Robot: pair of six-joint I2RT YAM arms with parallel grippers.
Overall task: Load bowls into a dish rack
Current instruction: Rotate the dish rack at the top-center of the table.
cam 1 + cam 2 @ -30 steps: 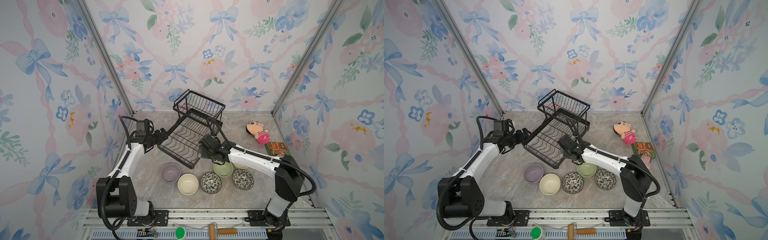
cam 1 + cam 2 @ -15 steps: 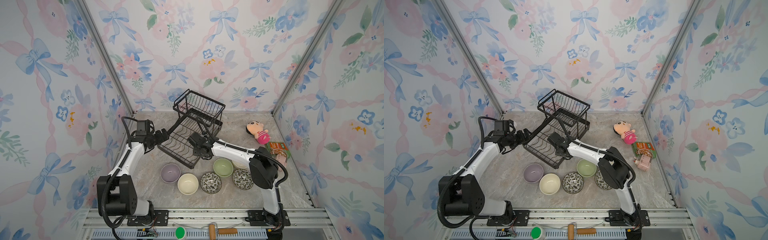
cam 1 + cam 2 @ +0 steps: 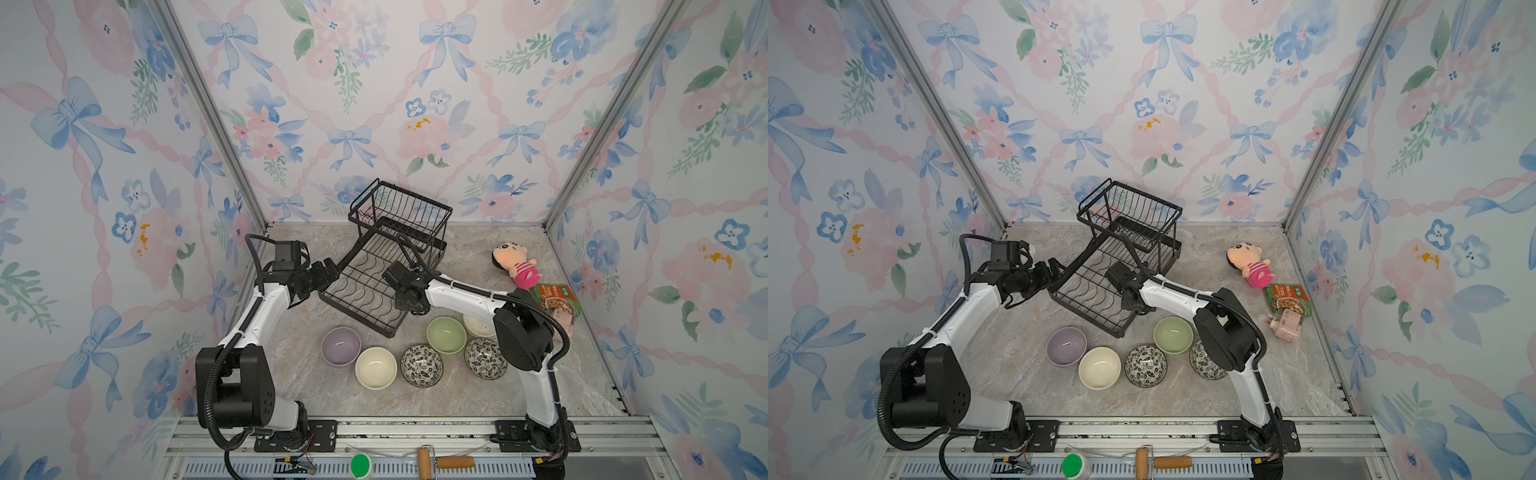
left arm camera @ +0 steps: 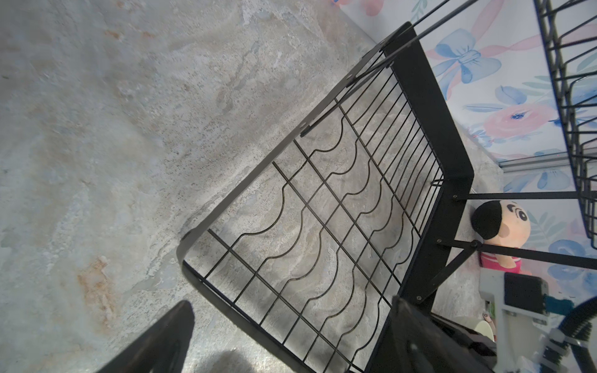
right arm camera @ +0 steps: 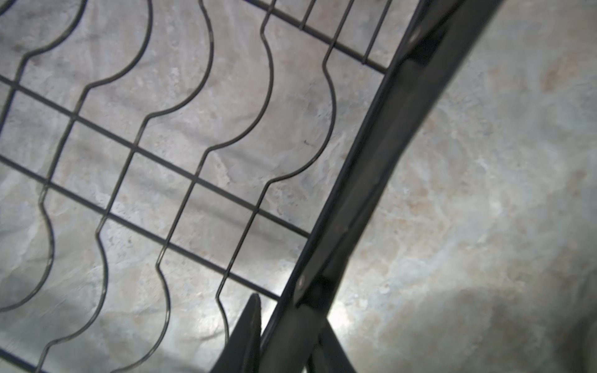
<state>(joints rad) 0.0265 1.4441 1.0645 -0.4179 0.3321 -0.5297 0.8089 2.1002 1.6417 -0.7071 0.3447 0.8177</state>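
The black wire dish rack [image 3: 374, 286] [image 3: 1100, 286] stands askew mid-table, holding no bowls. In front of it sit a lavender bowl [image 3: 340, 345], a cream bowl [image 3: 375, 368], two leaf-patterned bowls [image 3: 421, 365] [image 3: 485, 358], a pale green bowl [image 3: 446, 335] and a second cream bowl [image 3: 478, 326], half hidden by my right arm. My right gripper [image 3: 409, 307] [image 5: 287, 342] is shut on the rack's right rim [image 5: 371, 181], one finger [image 5: 245, 332] inside the tray. My left gripper [image 3: 332, 270] [image 4: 290, 339] stands open, its jaws in the air beside the rack's left corner [image 4: 436, 129].
A plush doll [image 3: 515, 262], a food packet [image 3: 555, 297] and a small pink object [image 3: 1285, 324] lie along the right wall. Wallpapered walls close in three sides. A wooden-handled tool [image 3: 444, 461] and a green knob [image 3: 360, 465] sit on the front rail.
My right gripper has swung from above the green bowl to the rack's right rim and closed on it. The left arm has barely moved and stays open.
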